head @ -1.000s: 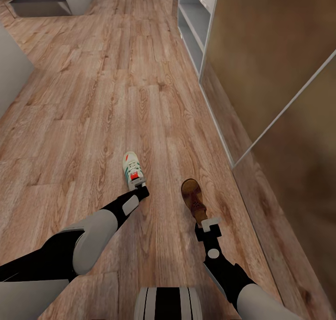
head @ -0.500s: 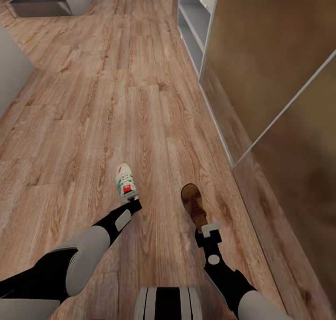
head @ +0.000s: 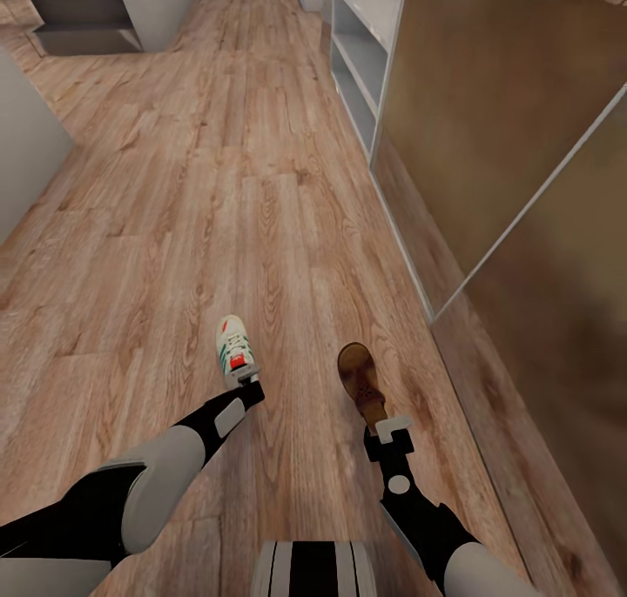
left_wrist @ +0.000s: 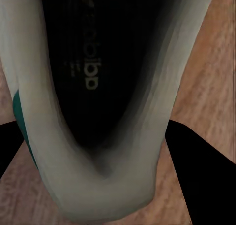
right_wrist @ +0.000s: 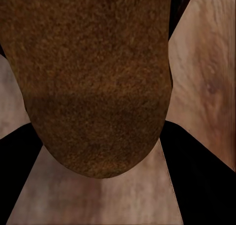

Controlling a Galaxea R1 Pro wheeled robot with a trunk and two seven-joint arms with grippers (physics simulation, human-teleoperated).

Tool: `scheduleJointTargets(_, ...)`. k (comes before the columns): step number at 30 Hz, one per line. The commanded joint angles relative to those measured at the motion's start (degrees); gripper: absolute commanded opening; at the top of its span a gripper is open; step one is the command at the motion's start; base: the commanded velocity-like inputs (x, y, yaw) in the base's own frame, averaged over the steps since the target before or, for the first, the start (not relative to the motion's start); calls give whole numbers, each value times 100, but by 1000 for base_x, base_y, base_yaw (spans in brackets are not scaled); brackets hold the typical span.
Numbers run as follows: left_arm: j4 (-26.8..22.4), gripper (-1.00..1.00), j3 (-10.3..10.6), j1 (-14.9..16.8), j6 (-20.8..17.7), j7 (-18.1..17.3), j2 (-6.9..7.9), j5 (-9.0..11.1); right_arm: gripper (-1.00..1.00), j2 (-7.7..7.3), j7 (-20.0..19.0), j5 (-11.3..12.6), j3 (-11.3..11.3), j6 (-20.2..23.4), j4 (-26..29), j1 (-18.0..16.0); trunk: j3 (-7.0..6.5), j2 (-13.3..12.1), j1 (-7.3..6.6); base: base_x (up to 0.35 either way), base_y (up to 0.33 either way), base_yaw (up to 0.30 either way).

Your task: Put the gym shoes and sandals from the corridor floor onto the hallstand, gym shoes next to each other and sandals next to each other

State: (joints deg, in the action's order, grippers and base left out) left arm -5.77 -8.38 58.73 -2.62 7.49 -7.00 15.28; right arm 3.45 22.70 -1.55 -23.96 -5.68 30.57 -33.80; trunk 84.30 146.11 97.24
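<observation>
Wood-plank corridor floor point(head: 174, 231) stretching ahead; hallstand point(head: 361, 53) standing far right. Our left gripper point(head: 246, 378) is pinching gym shoe point(head: 234, 346) at heel; our right gripper point(head: 386, 425) is pinching sandal point(head: 360, 379) at heel. We are carrying both above planks, well apart.

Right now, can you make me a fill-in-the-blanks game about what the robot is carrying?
1. The left gripper holds a white ____ with teal stripes.
2. The right gripper holds a flat ____ leather sandal.
3. Both shoes hang above the light brown ____-plank floor.

Missing words: sneaker; brown; wood
</observation>
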Motion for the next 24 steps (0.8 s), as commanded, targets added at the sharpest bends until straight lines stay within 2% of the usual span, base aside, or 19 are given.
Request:
scheduleJointTargets(1, -12, -100, -49, -1, -28, 15, -3, 2, -100, -2, 41, -12, -25, -5, -7, -4, -20, 0, -3, 0, 0, 0)
scheduleJointTargets(24, -12, -100, -49, -2, -34, 15, -3, 4, -100, -4, 43, -12, -21, -32, -33, -4, -529, -31, -63, 0, 0, 0)
